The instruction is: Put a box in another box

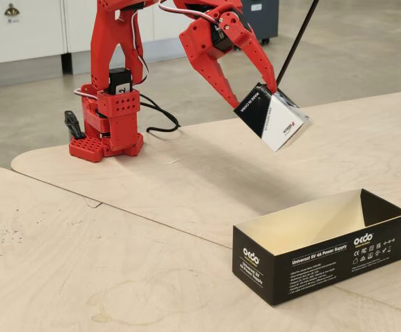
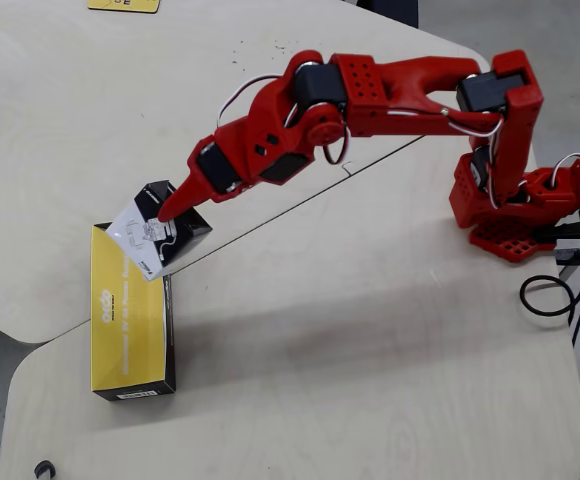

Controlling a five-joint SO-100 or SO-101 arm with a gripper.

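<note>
The small black-and-white carton [image 1: 273, 117] hangs tilted in the air, held by my red gripper [image 1: 254, 91], which is shut on it. In the overhead view the carton [image 2: 155, 232] sits over the top end of the long black box [image 2: 130, 320], under the gripper [image 2: 175, 205]. The long black box [image 1: 318, 245] stands open on the table at the lower right of the fixed view, with white "Universal 5V 4A Power Supply" print and a pale inside. The carton is well above it and touches nothing but the fingers.
The arm's red base [image 1: 107, 121] stands at the back left in the fixed view, with black cables [image 1: 160, 117] beside it. Two plywood table tops meet along a straight seam [image 1: 152, 221]. A thin black rod [image 1: 297, 41] rises behind the gripper.
</note>
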